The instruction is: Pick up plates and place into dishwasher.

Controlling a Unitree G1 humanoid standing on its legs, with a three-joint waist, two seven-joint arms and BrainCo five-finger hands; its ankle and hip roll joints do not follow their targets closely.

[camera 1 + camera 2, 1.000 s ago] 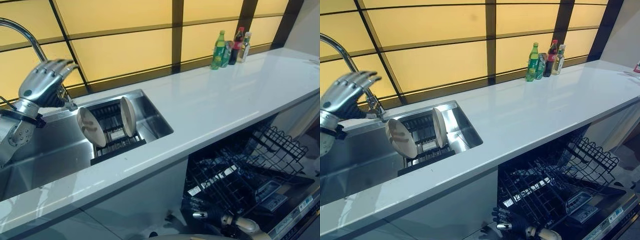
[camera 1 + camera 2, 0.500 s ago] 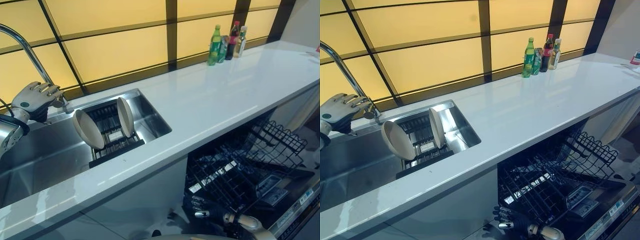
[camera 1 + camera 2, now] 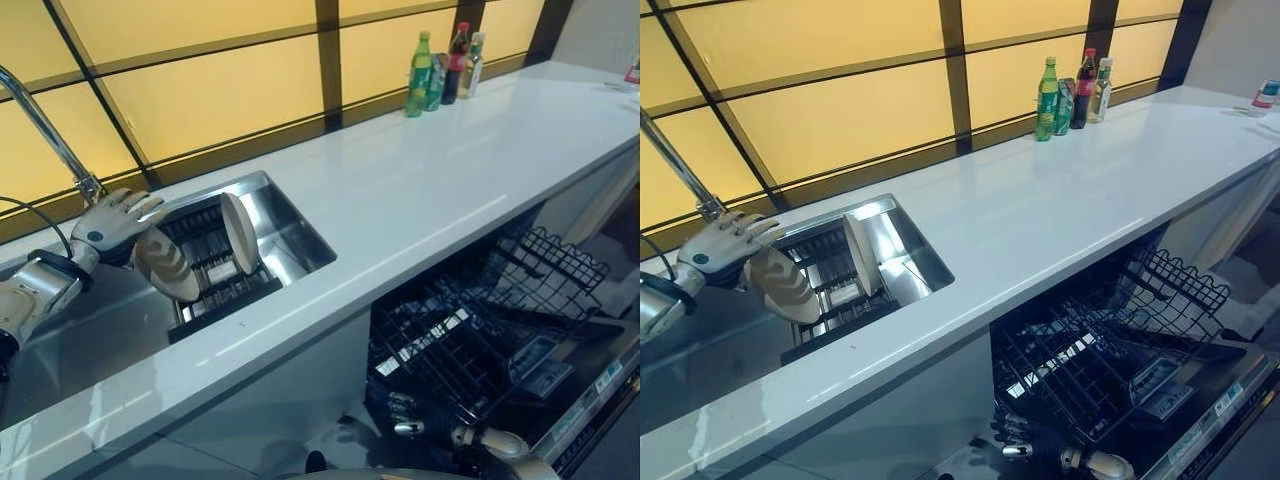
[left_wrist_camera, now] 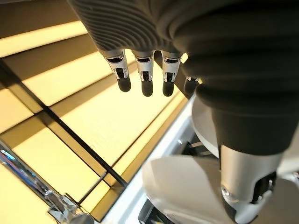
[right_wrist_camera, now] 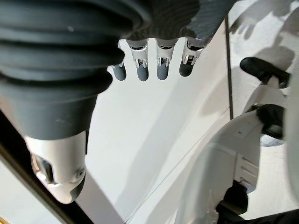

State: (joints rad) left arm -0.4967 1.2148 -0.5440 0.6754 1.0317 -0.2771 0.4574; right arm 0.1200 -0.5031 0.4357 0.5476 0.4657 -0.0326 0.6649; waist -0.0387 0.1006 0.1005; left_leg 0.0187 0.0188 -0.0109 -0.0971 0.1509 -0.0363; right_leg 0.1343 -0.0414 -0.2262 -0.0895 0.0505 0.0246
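Note:
Two pale plates stand on edge in a black rack (image 3: pixel 215 290) inside the steel sink (image 3: pixel 295 220). The near plate (image 3: pixel 168 268) leans to the left, and the far plate (image 3: pixel 239 232) stands more upright. My left hand (image 3: pixel 113 222) is at the near plate's upper rim, fingers straight and open; whether it touches the rim I cannot tell. In the left wrist view the plate (image 4: pixel 182 186) lies just under the thumb (image 4: pixel 245 196). My right hand (image 3: pixel 408 418) hangs low, open and holding nothing, in front of the open dishwasher's pulled-out black wire rack (image 3: pixel 480 330).
A curved faucet (image 3: pixel 45 125) rises behind the left hand. Three bottles (image 3: pixel 442 68) stand at the back of the white counter (image 3: pixel 440 170). The dishwasher door (image 3: pixel 590 400) lies folded down at the lower right.
My left hand has dropped from beside the faucet down to the near plate's rim. The camera has shifted a little. The plates and my right hand have stayed put.

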